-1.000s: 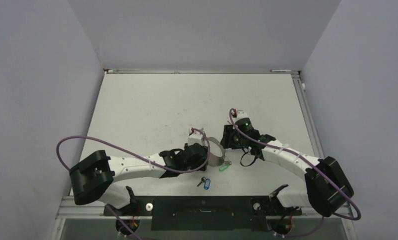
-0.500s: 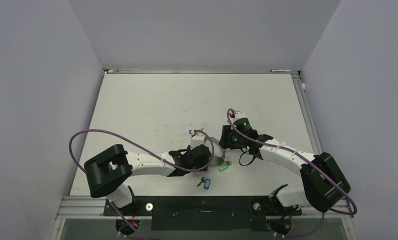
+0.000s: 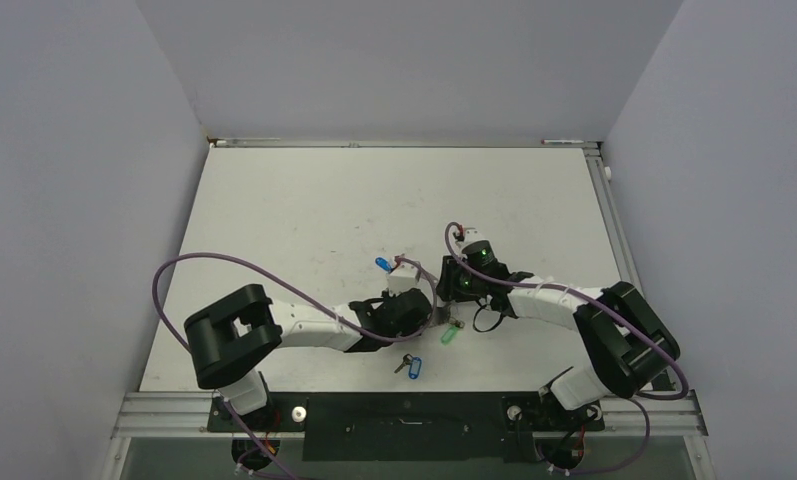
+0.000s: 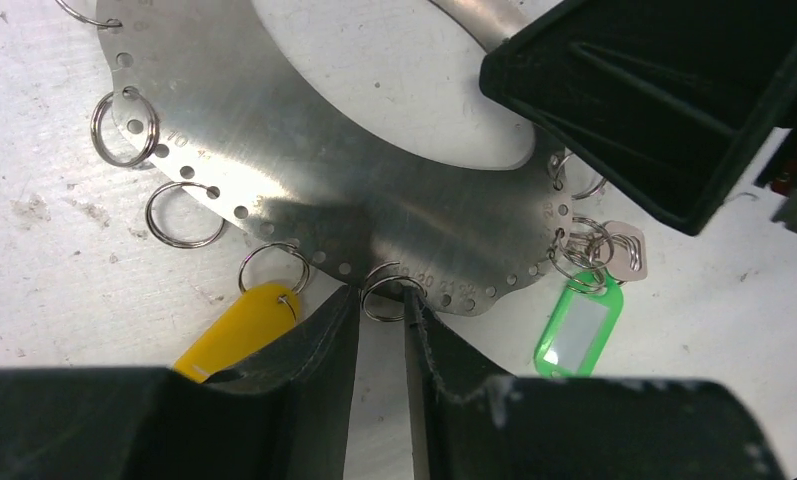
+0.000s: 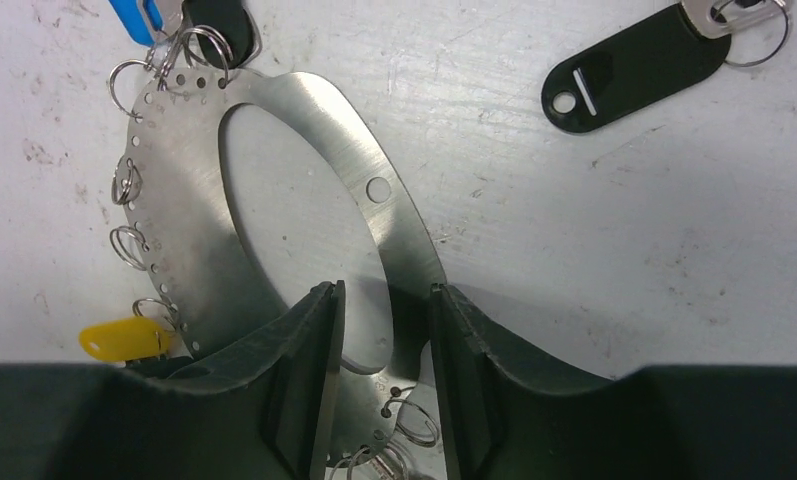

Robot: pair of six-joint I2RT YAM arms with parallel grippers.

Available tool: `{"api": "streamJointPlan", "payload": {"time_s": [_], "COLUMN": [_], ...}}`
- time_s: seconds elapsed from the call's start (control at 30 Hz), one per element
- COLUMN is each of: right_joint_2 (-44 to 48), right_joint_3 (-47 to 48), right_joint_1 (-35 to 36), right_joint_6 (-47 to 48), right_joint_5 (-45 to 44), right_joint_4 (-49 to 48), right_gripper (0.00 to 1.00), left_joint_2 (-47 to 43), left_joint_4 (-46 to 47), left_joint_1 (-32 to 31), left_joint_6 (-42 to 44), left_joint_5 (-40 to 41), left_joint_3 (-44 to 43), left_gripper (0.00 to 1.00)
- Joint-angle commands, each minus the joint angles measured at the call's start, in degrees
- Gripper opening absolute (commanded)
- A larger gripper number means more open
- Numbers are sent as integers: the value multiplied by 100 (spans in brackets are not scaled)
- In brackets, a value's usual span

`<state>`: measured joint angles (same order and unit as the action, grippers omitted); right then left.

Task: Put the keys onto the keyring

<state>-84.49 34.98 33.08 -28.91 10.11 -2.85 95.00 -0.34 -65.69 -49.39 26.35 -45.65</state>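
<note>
Left claw (image 4: 379,320) is narrow, its tips bracketing one small empty split ring (image 4: 389,295) on the keyring's edge. Whether it actually pinches that ring cannot be told. Right claw (image 5: 384,360) is about half wide and straddles the flat band of the keyring (image 5: 189,230), with a gap on one side, so it holds nothing yet.

The keyring is a flat grey metal crescent with punched holes and small split rings, lying on the counter (image 3: 304,200) between the two arms, at about 6 o'clock from the centre of the counter.

Progress looks partial:
- **On the plate:** a yellow tag (image 4: 229,335) at 7 o'clock in the left wrist view, and a green tag (image 4: 572,335) with a silver key at 4 o'clock. In the right wrist view, a blue tag (image 5: 134,15) and a dark key head hang at the plate's 11 o'clock end.
- **Loose:** a black tag (image 5: 629,65) lies apart from the plate at 2 o'clock in the right wrist view. A blue key (image 3: 412,368) sits at 6 o'clock of the plate in the top view.
- **Empty:** several split rings carry nothing.

Roughly half the job looks left to do.

The counter is white and matt, scuffed and smudged near the plate. Plain pale walls (image 3: 74,200) close in the left, right and far sides.
</note>
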Motion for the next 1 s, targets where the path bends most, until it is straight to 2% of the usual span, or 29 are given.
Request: {"api": "streamJointPlan", "payload": {"time_s": [0.0,0.13,0.27,0.57,0.7,0.83,0.97], "right_joint_2": [-240,-316,-352,-227,21,244,363], "right_joint_3": [-207,-261,-280,-64,72,255,331], "right_joint_1": [100,143,164,174,301,859,1082], "right_joint_6": [-86,-130,-148,-116,-190,-219,-191], "right_joint_5": [249,272,272,214,200,-114,-215], "right_joint_4": [-306,-378,-397,-109,226,641,685], "right_gripper": [37,35,35,34,34,34,35], "left_joint_2": [252,517,485,-252,-667,-1151,-1540], "left_joint_4": [432,607,683,68,-381,-76,-54], "left_joint_1": [-23,-23,-23,-84,-77,-45,33], "left_joint_6": [-1,31,43,100,182,375,464], "left_joint_5": [217,264,246,351,679,642,590], "left_joint_3": [93,157,252,313,375,729,974], "left_gripper": [18,13,0,0,0,0,4]}}
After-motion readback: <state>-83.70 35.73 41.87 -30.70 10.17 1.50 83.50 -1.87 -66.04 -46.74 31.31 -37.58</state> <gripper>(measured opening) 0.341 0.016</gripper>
